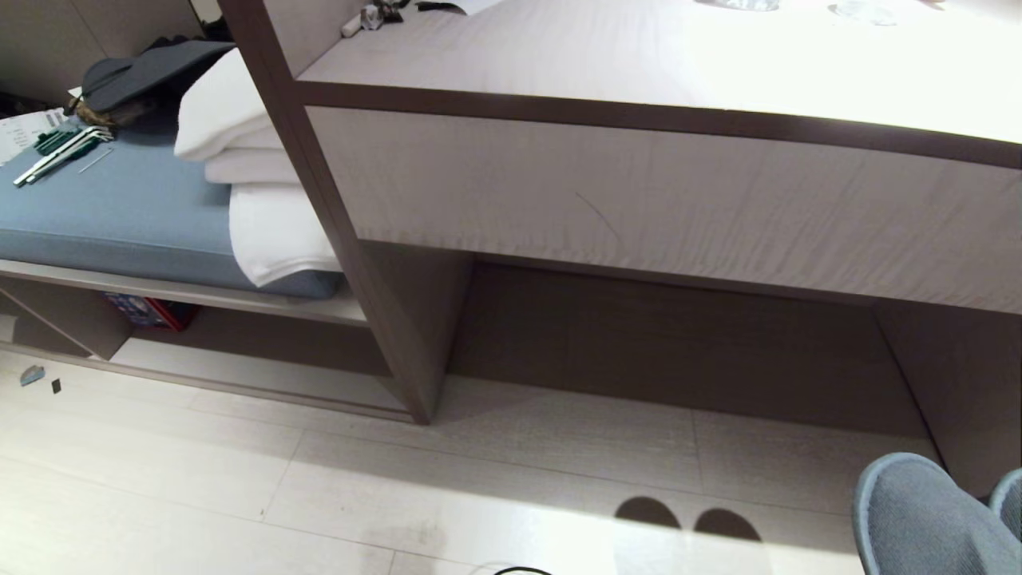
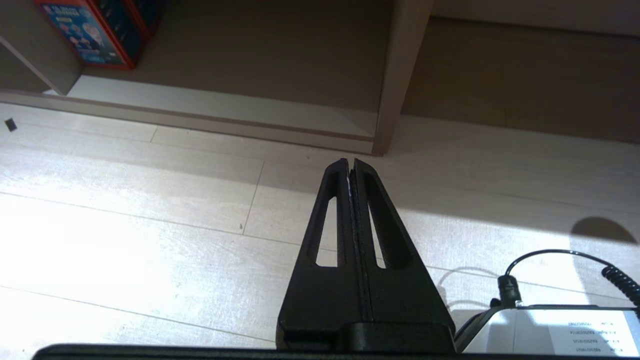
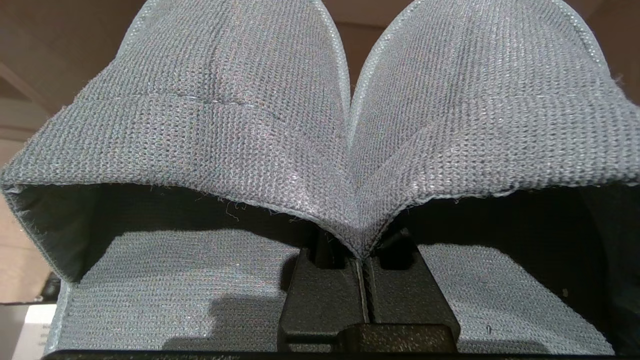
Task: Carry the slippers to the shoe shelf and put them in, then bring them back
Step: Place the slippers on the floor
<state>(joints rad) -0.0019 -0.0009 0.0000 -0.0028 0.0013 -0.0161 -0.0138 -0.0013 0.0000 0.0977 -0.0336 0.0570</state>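
Your head view catches only the rounded toes of the slippers (image 1: 918, 519) at its lower right corner, in front of the grey-brown wood unit (image 1: 383, 319), with two toe-shaped shadows on the floor beside them. Your right wrist view fills that in: the right gripper (image 3: 364, 260) is clamped tight on the inner edges of both slippers (image 3: 320, 125), pinching the two bands together where they meet, so the pair fans out to either side of the fingers, toes pointing away from the claw.

Your left wrist view shows the left gripper (image 2: 351, 165) with its fingers pressed together on nothing, hanging above the pale plank floor (image 2: 150, 225) just short of the unit's upright post.

Left of that post you have a low open cubby (image 1: 263, 375) with a pale base board and a red-and-blue box (image 1: 148, 310) at its back corner (the shoe shelf, apparently). Above it sits a blue cushion (image 1: 120, 216) with folded white towels (image 1: 239, 160). Right of the post the desk alcove (image 1: 679, 351) opens down to the floor
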